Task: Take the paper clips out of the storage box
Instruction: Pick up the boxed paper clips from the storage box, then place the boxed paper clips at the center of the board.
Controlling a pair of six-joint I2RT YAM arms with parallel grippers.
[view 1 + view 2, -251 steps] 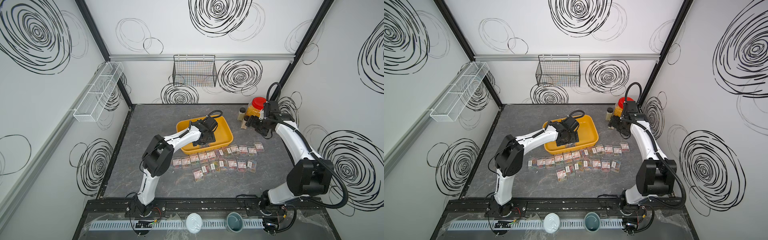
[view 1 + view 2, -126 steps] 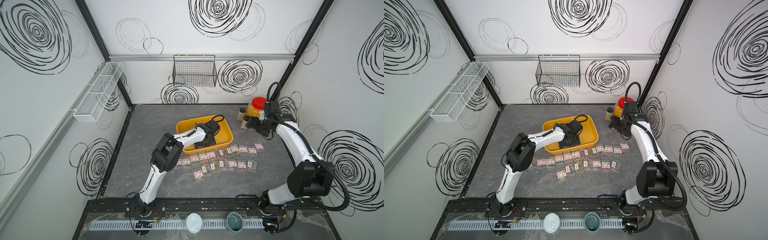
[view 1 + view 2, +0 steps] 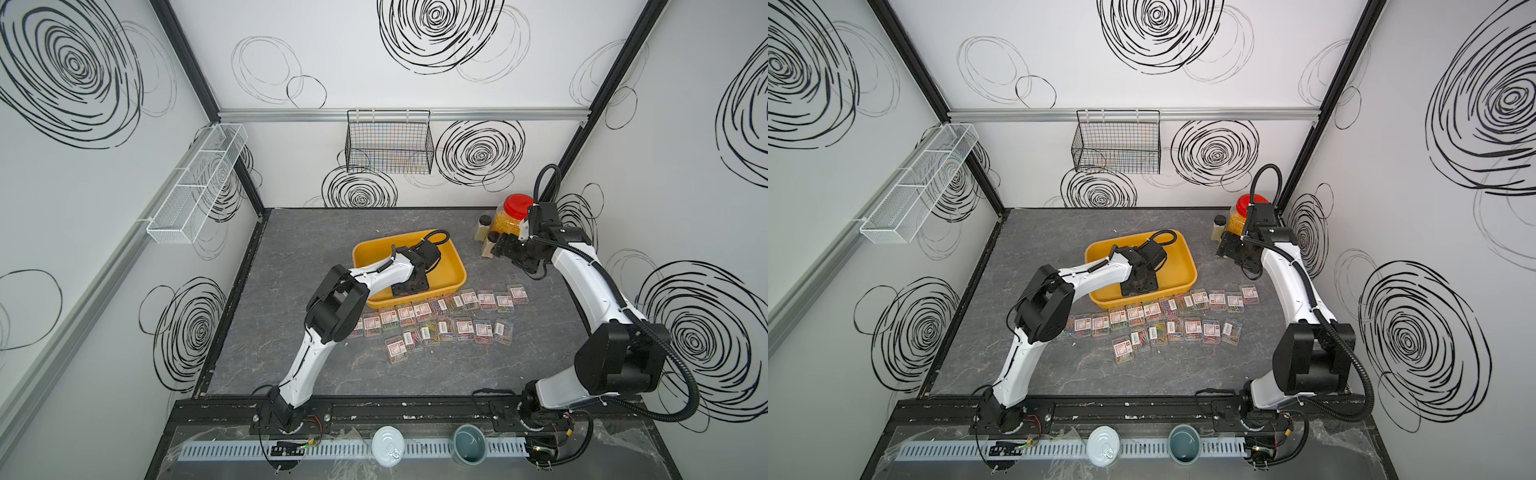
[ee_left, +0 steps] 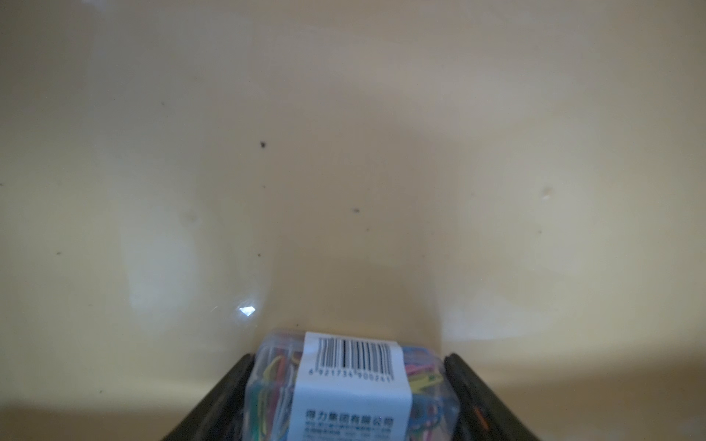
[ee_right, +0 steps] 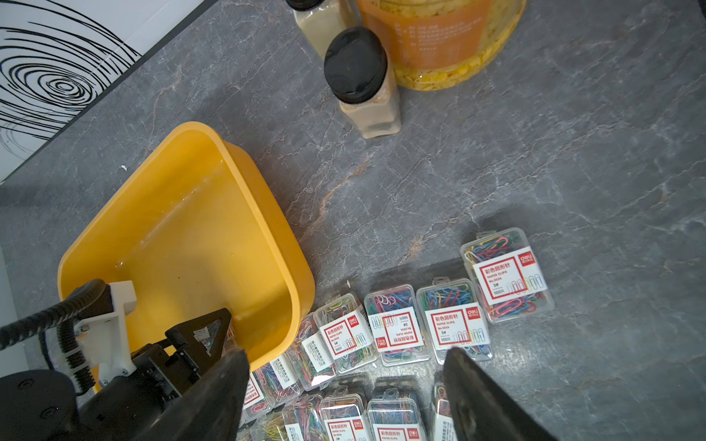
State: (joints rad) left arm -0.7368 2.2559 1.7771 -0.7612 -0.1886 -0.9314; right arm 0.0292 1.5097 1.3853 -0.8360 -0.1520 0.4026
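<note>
Glossy yellow plastic storage box (image 3: 376, 254)

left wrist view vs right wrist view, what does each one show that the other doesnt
Only left wrist: a barcode-labelled clip case, clamped up close. Only right wrist: the open right pincer, rows of clip cases on the table, a black-capped bottle, the kernel jar. Both: the yellow storage box and the left pincer inside it.
</note>
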